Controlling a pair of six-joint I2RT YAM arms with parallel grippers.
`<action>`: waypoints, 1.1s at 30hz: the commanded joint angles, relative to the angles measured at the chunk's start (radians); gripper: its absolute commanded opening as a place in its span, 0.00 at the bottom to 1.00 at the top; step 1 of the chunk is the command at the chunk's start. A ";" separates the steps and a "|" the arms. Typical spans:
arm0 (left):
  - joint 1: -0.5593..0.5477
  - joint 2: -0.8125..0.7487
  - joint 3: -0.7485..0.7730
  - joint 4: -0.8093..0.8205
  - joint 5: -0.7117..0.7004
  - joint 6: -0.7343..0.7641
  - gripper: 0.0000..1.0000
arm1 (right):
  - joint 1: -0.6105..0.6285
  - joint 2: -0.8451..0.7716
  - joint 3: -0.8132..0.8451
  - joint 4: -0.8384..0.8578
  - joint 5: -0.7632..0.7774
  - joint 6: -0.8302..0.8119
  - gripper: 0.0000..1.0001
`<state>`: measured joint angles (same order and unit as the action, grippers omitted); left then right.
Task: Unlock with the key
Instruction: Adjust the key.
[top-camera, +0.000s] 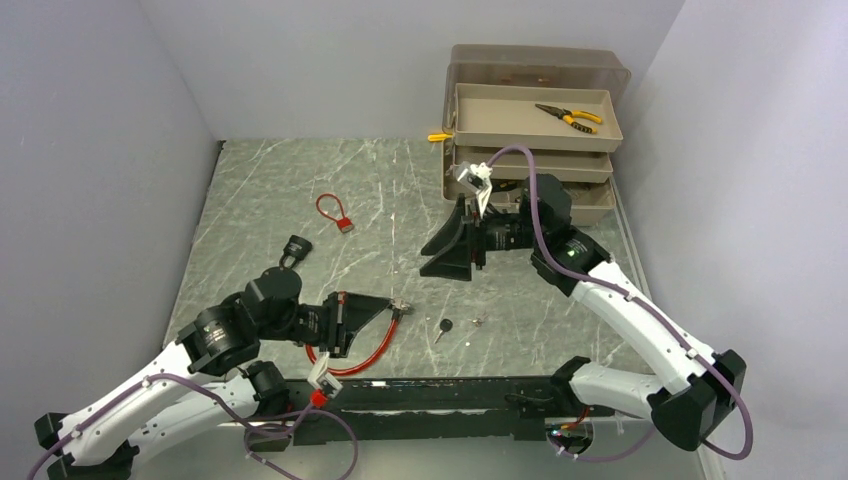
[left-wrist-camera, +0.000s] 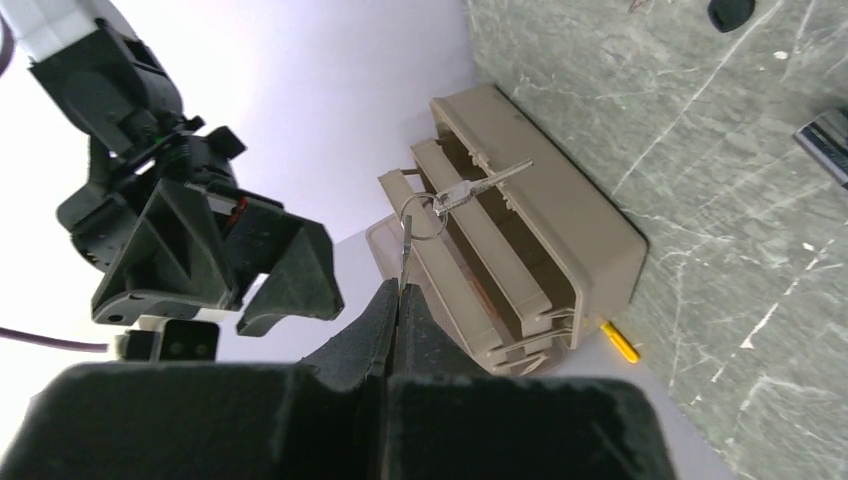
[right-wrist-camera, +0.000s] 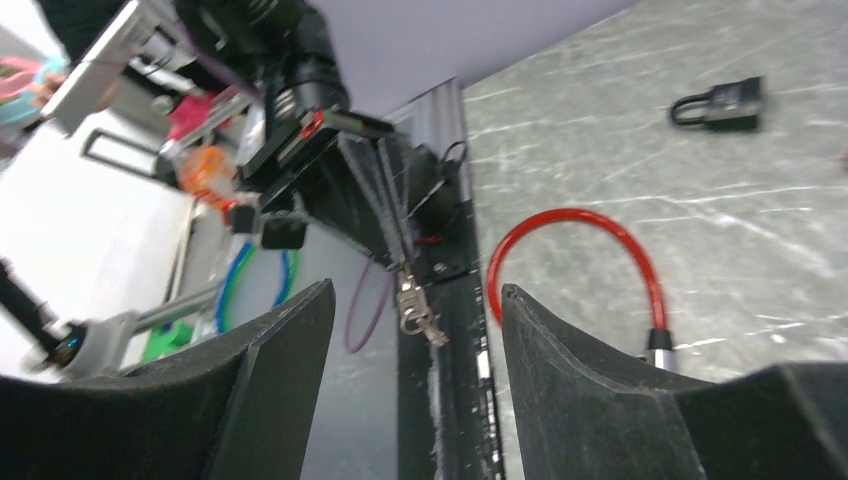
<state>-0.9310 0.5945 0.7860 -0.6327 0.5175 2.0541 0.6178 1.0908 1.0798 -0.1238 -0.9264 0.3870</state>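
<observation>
The left arm (top-camera: 150, 395) stretches low and rightward from its base, and the left gripper (top-camera: 388, 311) lies nearly level, fingers (left-wrist-camera: 420, 330) pinched tight on the key ring (left-wrist-camera: 404, 245). The right arm (top-camera: 640, 310) folds back leftward; the right gripper (top-camera: 424, 262) faces the left one, fingers (right-wrist-camera: 290, 350) spread apart, holding nothing
</observation>
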 joint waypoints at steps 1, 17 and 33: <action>-0.003 -0.012 -0.003 0.097 0.046 0.344 0.00 | -0.002 -0.004 -0.032 0.162 -0.203 0.076 0.66; -0.003 0.011 -0.013 0.185 0.059 0.338 0.00 | 0.075 0.100 -0.078 0.208 -0.206 0.129 0.54; -0.003 0.006 -0.022 0.194 0.048 0.340 0.00 | 0.119 0.163 -0.091 0.283 -0.246 0.190 0.23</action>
<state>-0.9310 0.6041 0.7670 -0.4744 0.5381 2.0697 0.7303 1.2495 0.9947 0.0830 -1.1267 0.5537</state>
